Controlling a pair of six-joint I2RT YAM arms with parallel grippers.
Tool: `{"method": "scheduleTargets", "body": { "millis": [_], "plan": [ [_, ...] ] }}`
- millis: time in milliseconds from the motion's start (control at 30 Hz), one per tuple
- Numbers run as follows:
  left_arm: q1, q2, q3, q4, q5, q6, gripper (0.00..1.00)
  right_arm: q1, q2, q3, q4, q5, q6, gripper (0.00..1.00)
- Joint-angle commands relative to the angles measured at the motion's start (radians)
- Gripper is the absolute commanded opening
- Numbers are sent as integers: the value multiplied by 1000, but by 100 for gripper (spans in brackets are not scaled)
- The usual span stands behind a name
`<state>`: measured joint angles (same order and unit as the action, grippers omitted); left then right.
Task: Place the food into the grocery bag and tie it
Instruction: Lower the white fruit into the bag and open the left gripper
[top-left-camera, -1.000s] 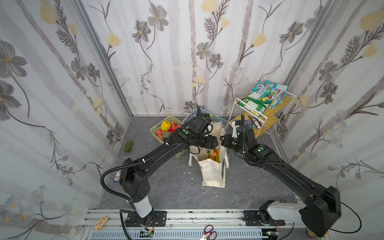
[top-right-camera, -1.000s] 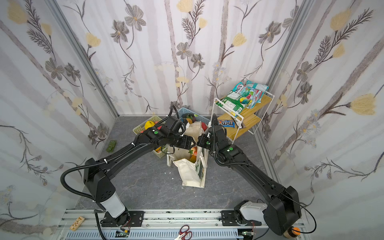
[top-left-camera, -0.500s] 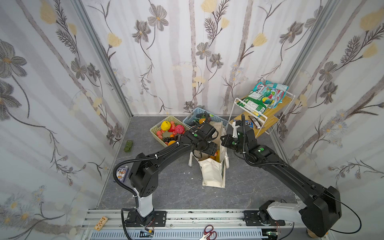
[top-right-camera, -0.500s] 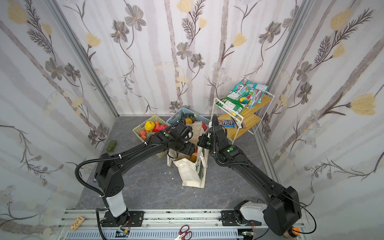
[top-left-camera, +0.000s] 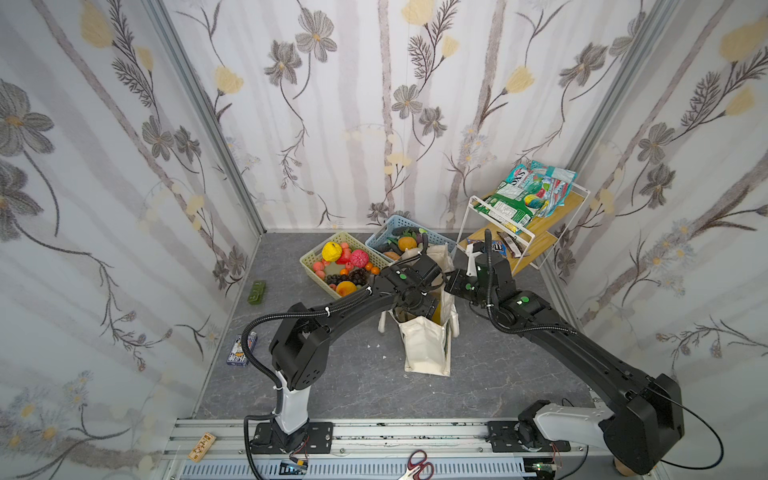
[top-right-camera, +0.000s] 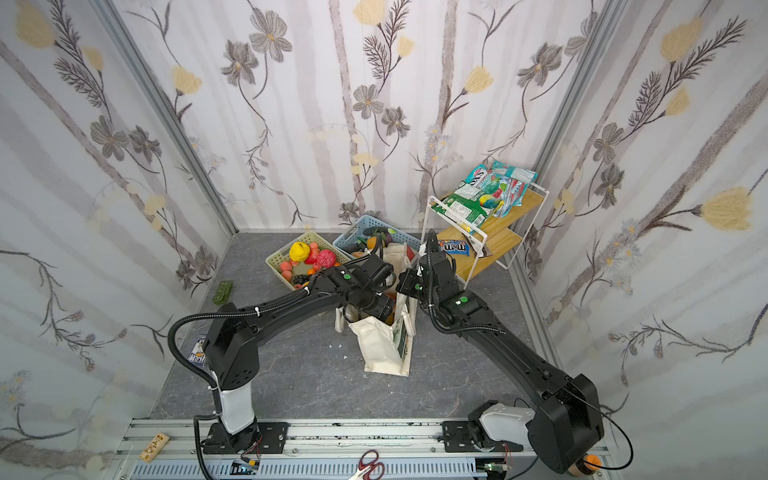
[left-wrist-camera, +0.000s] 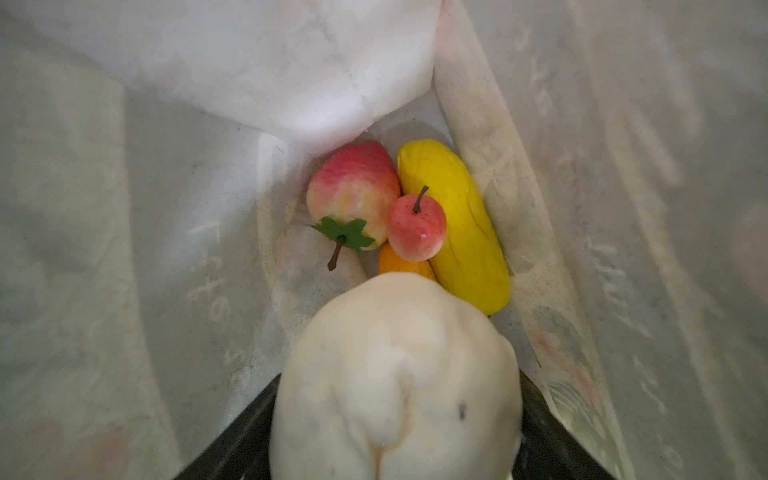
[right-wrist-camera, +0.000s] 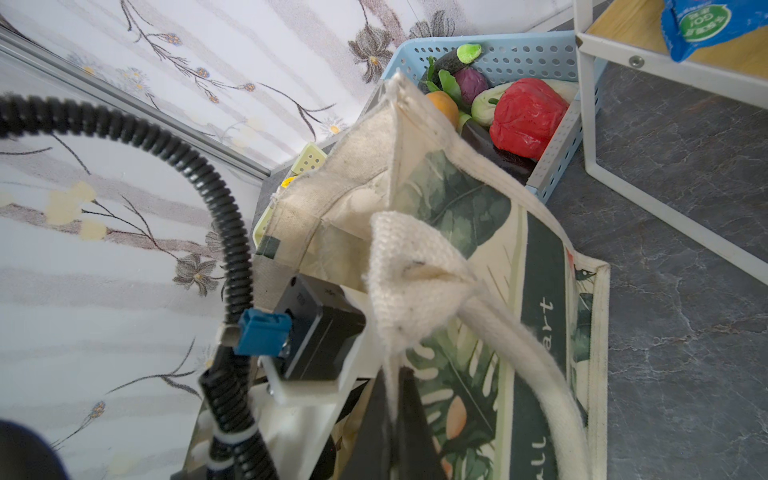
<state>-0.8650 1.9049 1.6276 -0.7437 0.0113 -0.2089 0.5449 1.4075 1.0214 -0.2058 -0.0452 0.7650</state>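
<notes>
Grey floor (top-left-camera: 353, 382), bag (top-left-camera: 424, 349), cauliflower (left-wrist-camera: 395, 374) between left fingers (left-wrist-camera: 237, 440)

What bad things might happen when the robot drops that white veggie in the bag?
The cauliflower in the left gripper hangs over the small apple; dropped, it may bounce or wedge. The right gripper pinches the bag rim open; a slip might let the bag sag shut or tip over.
</notes>
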Motion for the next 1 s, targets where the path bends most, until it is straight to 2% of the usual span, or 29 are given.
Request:
{"method": "scheduleTargets", "body": {
  "millis": [0, 967],
  "plan": [
    [0, 16, -8, 2, 6, -6, 76, -1, -10, -12, 25, 0, -1, 1],
    [1, 142, -99, 84, 93, -66, 76, -11, -56, -52, 31, 8, 5, 1]
  ]
}}
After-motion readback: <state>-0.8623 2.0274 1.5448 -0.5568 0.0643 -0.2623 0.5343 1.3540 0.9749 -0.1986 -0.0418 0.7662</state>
